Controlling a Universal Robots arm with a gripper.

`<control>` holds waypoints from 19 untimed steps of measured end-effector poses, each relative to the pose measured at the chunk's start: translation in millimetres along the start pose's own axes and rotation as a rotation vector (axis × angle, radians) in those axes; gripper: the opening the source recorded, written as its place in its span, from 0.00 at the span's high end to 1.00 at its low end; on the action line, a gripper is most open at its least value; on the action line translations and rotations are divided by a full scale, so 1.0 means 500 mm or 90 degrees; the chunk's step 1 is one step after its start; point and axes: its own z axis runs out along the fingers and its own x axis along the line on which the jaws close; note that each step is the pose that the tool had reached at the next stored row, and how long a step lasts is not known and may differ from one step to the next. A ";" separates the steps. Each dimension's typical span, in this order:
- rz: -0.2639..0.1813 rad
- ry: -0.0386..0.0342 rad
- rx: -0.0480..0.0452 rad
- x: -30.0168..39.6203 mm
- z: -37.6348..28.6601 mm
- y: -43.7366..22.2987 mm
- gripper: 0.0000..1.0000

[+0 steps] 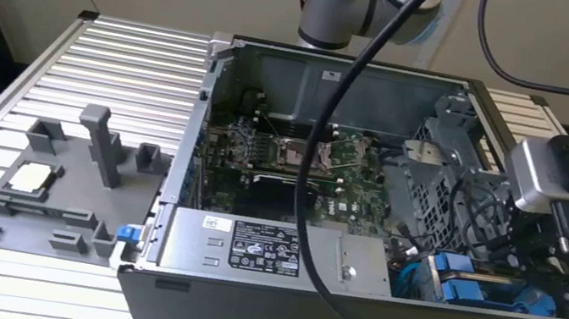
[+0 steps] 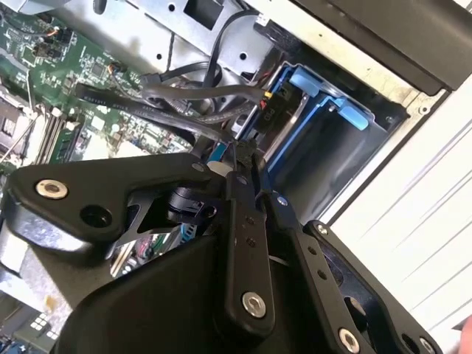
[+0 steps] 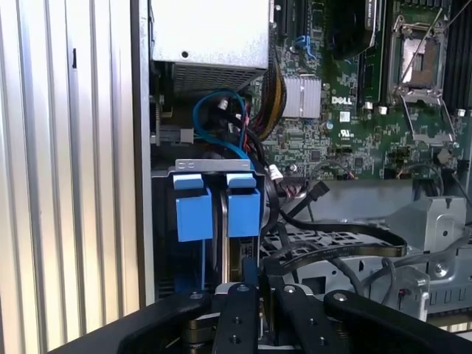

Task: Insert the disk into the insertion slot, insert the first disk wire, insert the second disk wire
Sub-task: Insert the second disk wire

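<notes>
- Blue plastic marks the disk (image 3: 217, 203), which sits upright in the insertion slot (image 2: 346, 140) at a front corner of the open computer case (image 1: 274, 299); in the exterior view its blue carrier (image 1: 467, 284) shows low in the case, by the wall nearest the arm's wrist.
- Gripper (image 3: 258, 291) hangs just over the disk's rear edge, its black fingers (image 2: 247, 221) drawn close together; something thin may be pinched between the tips, but I cannot tell whether they grip a connector or are merely closed.
- Risk, as I judge it: the loose black cables (image 2: 184, 99) lie draped right beside the fingers, so a sideways move could snag one and drag its plug off line with the disk's socket.
- A tilted plug pressed down could bend pins or jam against the carrier's edge.
- Room is tight: the case wall stands on one side, the grey drive cage (image 3: 413, 221) and cable bundle on the other, and the power-supply box (image 3: 210, 33) near along the same wall.
- Open space lies only straight up and out of the case; the motherboard (image 3: 354, 110) is bare but crossed by wires on the way.
</notes>
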 end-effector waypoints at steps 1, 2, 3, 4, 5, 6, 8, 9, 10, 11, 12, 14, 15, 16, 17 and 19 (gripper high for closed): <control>0.001 0.0002 0.0003 0.000 0.002 0.000 0.84; 0.002 0.0003 0.0006 0.001 0.004 0.000 0.84; 0.003 0.0003 0.0009 0.001 0.006 -0.001 0.84; 0.004 0.0005 0.0012 0.002 0.007 -0.001 0.84; 0.006 0.0006 0.0015 0.002 0.008 -0.002 0.84; 0.007 0.0006 0.0017 0.002 0.010 -0.002 0.84; 0.008 0.0009 0.0020 0.003 0.012 -0.003 0.84; 0.008 0.0011 0.0021 0.003 0.013 -0.003 0.84; 0.009 0.0011 0.0023 0.004 0.014 -0.004 0.84; 0.010 0.0013 0.0025 0.004 0.015 -0.004 0.84; 0.011 0.0015 0.0027 0.004 0.016 -0.004 0.84; 0.012 0.0024 0.0032 0.005 0.019 -0.004 0.84; 0.013 0.0029 0.0034 0.005 0.021 -0.004 0.84; 0.014 0.0019 0.0036 0.006 0.024 -0.004 0.84; 0.015 0.0022 0.0038 0.007 0.027 -0.004 0.84; 0.017 0.0034 0.0043 0.007 0.030 -0.004 0.84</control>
